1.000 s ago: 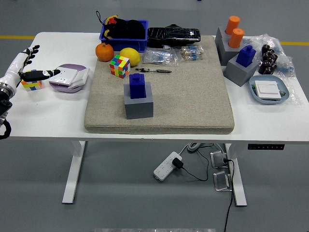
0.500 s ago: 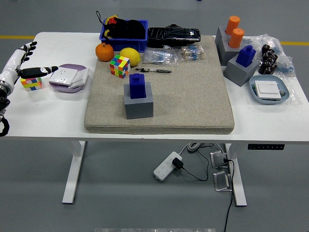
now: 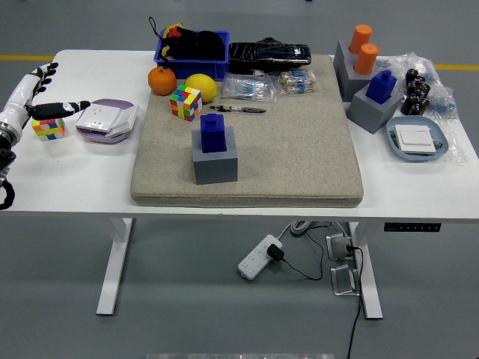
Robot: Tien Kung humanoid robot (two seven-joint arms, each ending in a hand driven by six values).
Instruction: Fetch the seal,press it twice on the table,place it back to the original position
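Note:
A blue seal [image 3: 212, 134] stands upright in a grey block holder [image 3: 215, 160] on the beige mat [image 3: 299, 149], left of its middle. A second blue seal [image 3: 381, 85] sits in another grey holder [image 3: 370, 108] at the mat's right edge. My left hand [image 3: 41, 93] is at the table's far left edge, fingers spread and empty, above a small colour cube [image 3: 48, 129]. It is far from both seals. My right hand is out of view.
A purple and white box [image 3: 107, 120] lies left of the mat. An orange [image 3: 162, 80], a lemon [image 3: 200, 87], a colour cube [image 3: 185, 102], a blue bin [image 3: 191, 51] and a black case [image 3: 269, 54] are at the back. Orange cylinders [image 3: 364, 47] and a blue tray [image 3: 416, 140] are at right.
My left hand has barely moved and is still at the table's left edge. Nothing on the table has moved.

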